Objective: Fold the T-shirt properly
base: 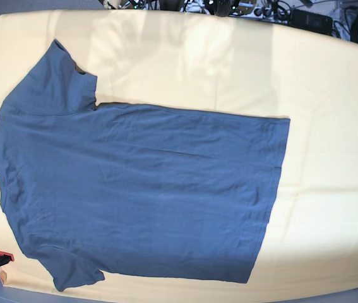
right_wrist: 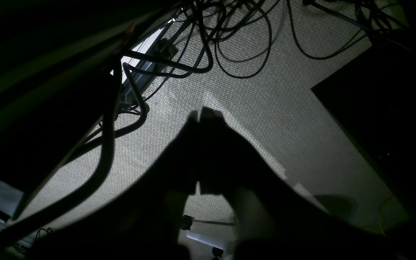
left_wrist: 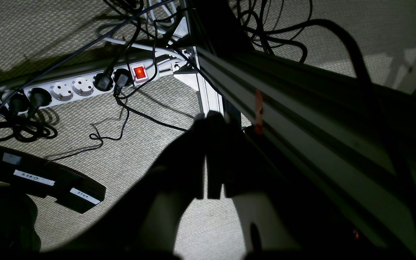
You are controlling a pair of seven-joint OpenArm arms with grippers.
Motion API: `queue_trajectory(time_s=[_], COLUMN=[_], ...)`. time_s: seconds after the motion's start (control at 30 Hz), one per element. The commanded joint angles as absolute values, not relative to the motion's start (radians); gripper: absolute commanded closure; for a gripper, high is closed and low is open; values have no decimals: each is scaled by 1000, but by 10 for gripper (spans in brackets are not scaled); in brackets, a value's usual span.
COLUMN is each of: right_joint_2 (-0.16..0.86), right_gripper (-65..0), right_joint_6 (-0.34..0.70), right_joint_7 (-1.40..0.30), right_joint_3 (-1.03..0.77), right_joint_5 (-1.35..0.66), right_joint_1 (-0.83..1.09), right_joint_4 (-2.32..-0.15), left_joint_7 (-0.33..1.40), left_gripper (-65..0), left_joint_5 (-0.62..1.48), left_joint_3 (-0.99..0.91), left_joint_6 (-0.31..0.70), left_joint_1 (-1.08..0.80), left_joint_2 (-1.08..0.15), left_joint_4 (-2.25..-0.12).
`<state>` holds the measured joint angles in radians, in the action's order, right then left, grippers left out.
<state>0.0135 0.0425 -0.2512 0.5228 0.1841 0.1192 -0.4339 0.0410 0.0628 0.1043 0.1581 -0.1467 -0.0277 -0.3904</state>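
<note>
The T-shirt (base: pixel 141 189), dark slate-blue with short sleeves, lies spread flat in the base view, collar end to the left and hem to the right. Parts of the arms appear at the top edge of that view. In the left wrist view my left gripper (left_wrist: pixel 208 117) is shut with nothing between its fingers, hanging over carpet beside a metal frame rail (left_wrist: pixel 302 119). The right wrist view shows my right gripper (right_wrist: pixel 199 113), also shut and empty, as a dark outline above the carpet. The T-shirt is out of both wrist views.
A yellow-orange cloth (base: pixel 330 126) covers the table under the shirt. On the floor lie a white power strip (left_wrist: pixel 74 86), a black labelled pedal unit (left_wrist: pixel 42 178), loose cables (right_wrist: pixel 229 47) and a dark box (right_wrist: pixel 392 101).
</note>
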Motion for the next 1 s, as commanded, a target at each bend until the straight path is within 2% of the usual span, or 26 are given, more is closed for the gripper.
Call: queue_trajectory(time_s=[0.0,0.2,0.6,0.8,0.97], right_joint_2=[11,11,12,21,35], right_gripper=[0,0,0,0,0], right_joint_6=[45,41,44,110,169], right_joint_7=[-248,-313,-328,-379,-391], right_joint_3=[525,525,525,525,525], right_joint_5=[184,226,240,240,240], right_joint_1=[119,119,120,162,235], right_joint_4=[-444,-476,-511,-511,-511], left_joint_7=[28,28,40,182,186], left_gripper=[0,0,0,0,0], left_joint_5=[63,60,59,-11,-11], left_joint_3=[103,103,103,116,210], left_joint_6=[164,164,165,165,166], left_joint_1=[-146,-140,-138,-179,-309], left_joint_2=[-22,-22,-22,-40,-101], left_joint_4=[-397,-397,-402,-493,-634])
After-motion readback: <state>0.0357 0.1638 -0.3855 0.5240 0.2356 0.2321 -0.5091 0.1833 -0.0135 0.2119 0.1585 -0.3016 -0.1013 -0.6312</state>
